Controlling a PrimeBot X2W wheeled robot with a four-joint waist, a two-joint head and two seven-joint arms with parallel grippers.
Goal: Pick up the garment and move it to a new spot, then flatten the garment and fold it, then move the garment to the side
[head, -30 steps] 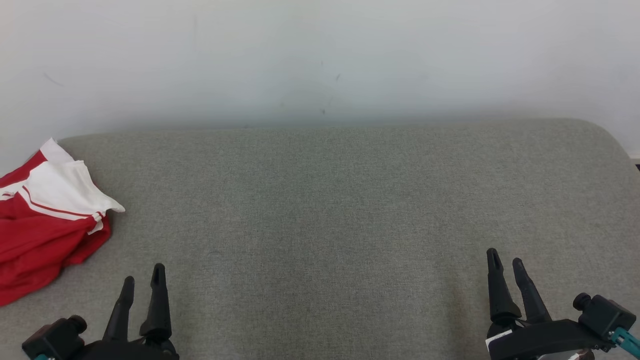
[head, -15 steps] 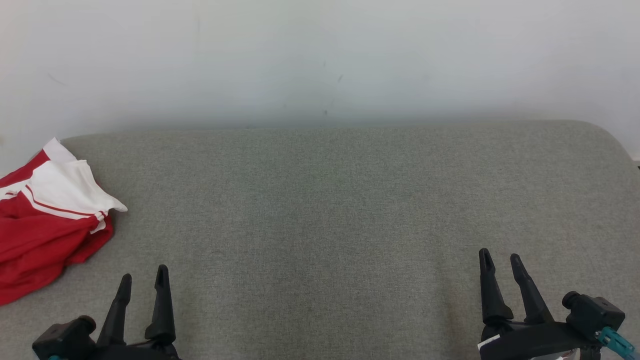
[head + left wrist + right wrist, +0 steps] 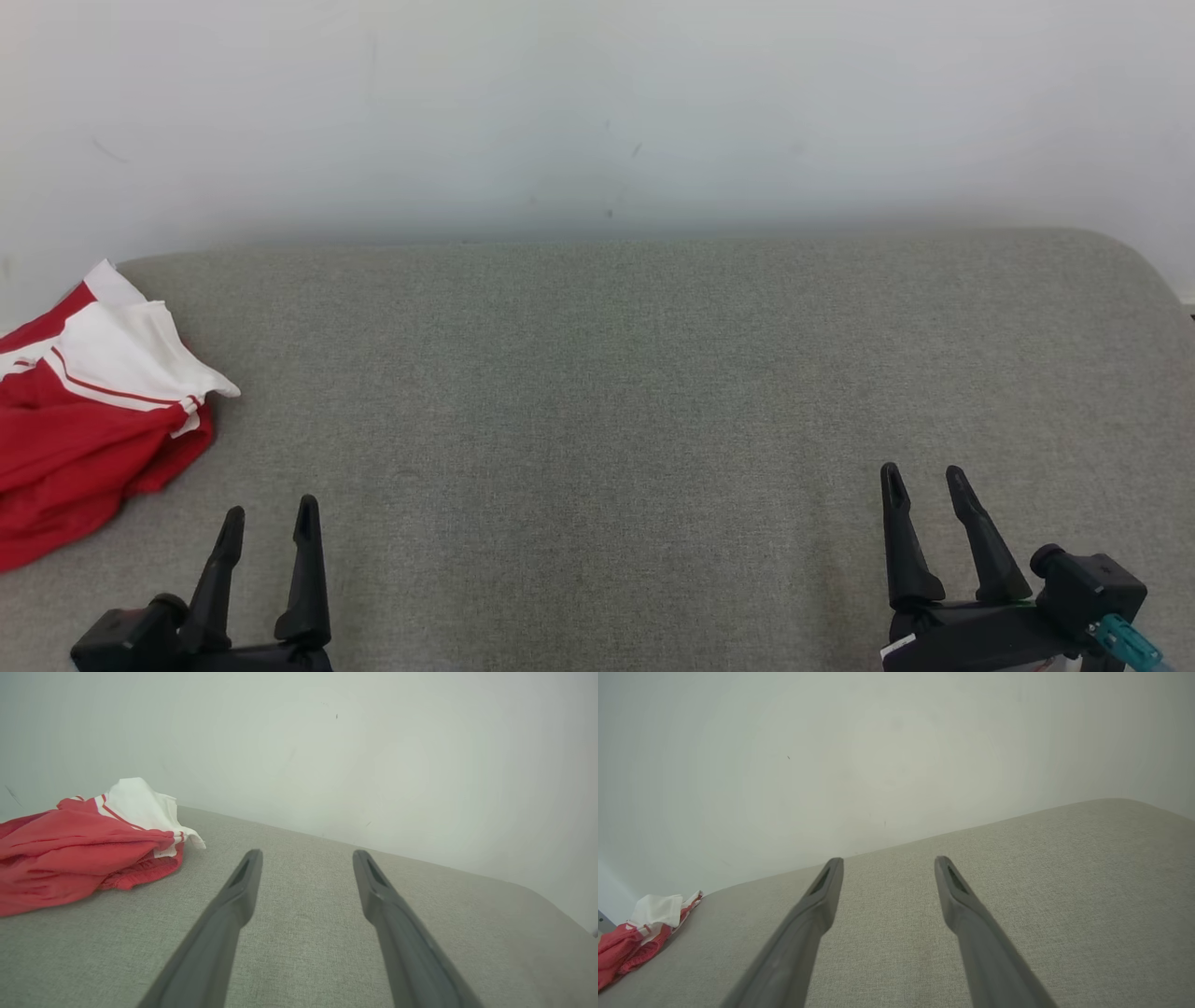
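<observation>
The garment [image 3: 84,420] is red with a white striped panel and lies crumpled at the far left of the grey cushioned surface [image 3: 616,373]. In the left wrist view the garment [image 3: 84,844] sits left of and beyond my fingers, apart from them. It shows small at the lower left of the right wrist view, garment [image 3: 640,933]. My left gripper [image 3: 269,513] stands open at the lower left, nothing between its fingers [image 3: 243,891]. My right gripper [image 3: 924,478] is open at the lower right, far from the cloth, fingers [image 3: 822,896] spread over bare fabric.
A pale wall [image 3: 597,112] rises directly behind the surface. The cushion's rounded far-right corner [image 3: 1134,261] curves down to an edge. A broad stretch of grey fabric lies between the two grippers.
Both grippers have moved only slightly in the head view, the right one shifting a little left. The garment has stayed put.
</observation>
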